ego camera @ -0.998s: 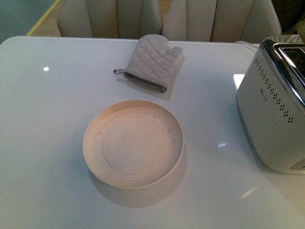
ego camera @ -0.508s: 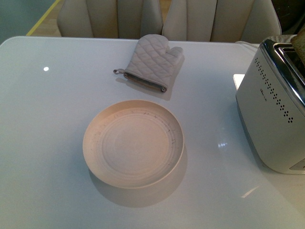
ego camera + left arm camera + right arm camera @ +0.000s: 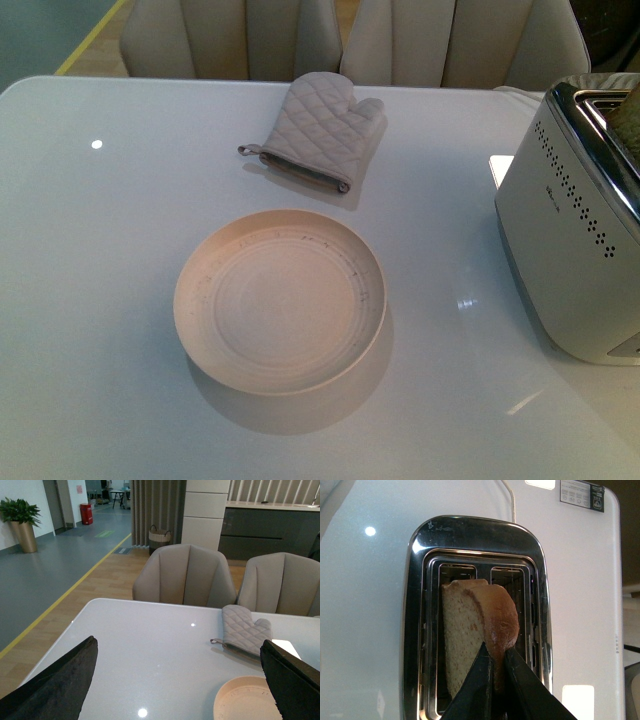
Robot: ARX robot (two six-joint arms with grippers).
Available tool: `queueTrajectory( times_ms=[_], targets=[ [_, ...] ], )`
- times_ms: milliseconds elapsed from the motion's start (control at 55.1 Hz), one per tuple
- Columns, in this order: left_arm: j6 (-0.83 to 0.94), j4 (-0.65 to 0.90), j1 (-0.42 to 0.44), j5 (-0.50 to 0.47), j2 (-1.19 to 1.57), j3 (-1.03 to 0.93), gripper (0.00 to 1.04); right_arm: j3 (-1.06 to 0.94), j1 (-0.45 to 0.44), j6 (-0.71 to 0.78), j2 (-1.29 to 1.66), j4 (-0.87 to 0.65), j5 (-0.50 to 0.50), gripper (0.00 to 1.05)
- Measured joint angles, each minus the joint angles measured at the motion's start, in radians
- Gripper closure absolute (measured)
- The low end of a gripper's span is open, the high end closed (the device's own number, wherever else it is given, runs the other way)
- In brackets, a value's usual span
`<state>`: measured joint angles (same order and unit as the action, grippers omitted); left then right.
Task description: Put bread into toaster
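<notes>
One table (image 3: 90, 300): white and glossy, with everything below standing on it.
Toaster (image 3: 415, 605): a white box with a chrome top, on your right side of the table. Its two long dark slots lie side by side and open upward.
Plate (image 3: 280, 300): round and cream, near the middle of the table, well apart from the toaster, with nothing on it.
Oven mitt (image 3: 318, 130): grey and quilted, lying flat beyond the plate.
Bread (image 3: 467, 630): one slice, held on edge directly above the toaster top. Its long side runs the same way as the slots. The lower part lines up with one slot, while the crusted top leans over the bar between the two. You cannot tell whether the bottom edge is already inside.
Right gripper (image 3: 495, 652): clamped on the slice's crust from above, pointing down at a slant towards the toaster.
Left gripper (image 3: 177, 644): spread wide and holding nothing, raised over the table's left side, far from the toaster.
Coming move: likely a straight drop by your right arm, with the lean taken out so the slice clears the bar.
</notes>
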<state>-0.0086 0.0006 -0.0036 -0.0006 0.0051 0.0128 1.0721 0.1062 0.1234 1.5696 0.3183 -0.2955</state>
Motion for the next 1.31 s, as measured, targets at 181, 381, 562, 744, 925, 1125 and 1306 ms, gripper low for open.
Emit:
queueTrajectory(
  times_ms=[181,381,562,744,925,1125,1306],
  targets=[
    [0.000,0.000,0.000,0.000,0.000,0.000,0.07,-0.041,0.001,-0.015,0.001,-0.022,0.004,0.82],
    [0.000,0.000,0.000,0.000,0.000,0.000,0.07,-0.078,-0.003,-0.040,-0.028,-0.053,0.007,0.49],
    [0.000,0.000,0.000,0.000,0.000,0.000,0.07,-0.129,-0.016,-0.072,-0.132,-0.129,0.026,0.21],
    [0.000,0.000,0.000,0.000,0.000,0.000,0.07,-0.275,-0.006,-0.160,-0.369,-0.302,0.041,0.09],
    [0.000,0.000,0.000,0.000,0.000,0.000,0.07,-0.424,0.019,-0.188,-0.613,-0.425,-0.016,0.09],
    [0.000,0.000,0.000,0.000,0.000,0.000,0.07,-0.647,-0.024,-0.142,-0.743,-0.729,0.220,0.42],
    [0.000,0.000,0.000,0.000,0.000,0.000,0.07,-0.825,-0.102,-0.130,-0.860,-0.771,0.293,0.87]
  ],
)
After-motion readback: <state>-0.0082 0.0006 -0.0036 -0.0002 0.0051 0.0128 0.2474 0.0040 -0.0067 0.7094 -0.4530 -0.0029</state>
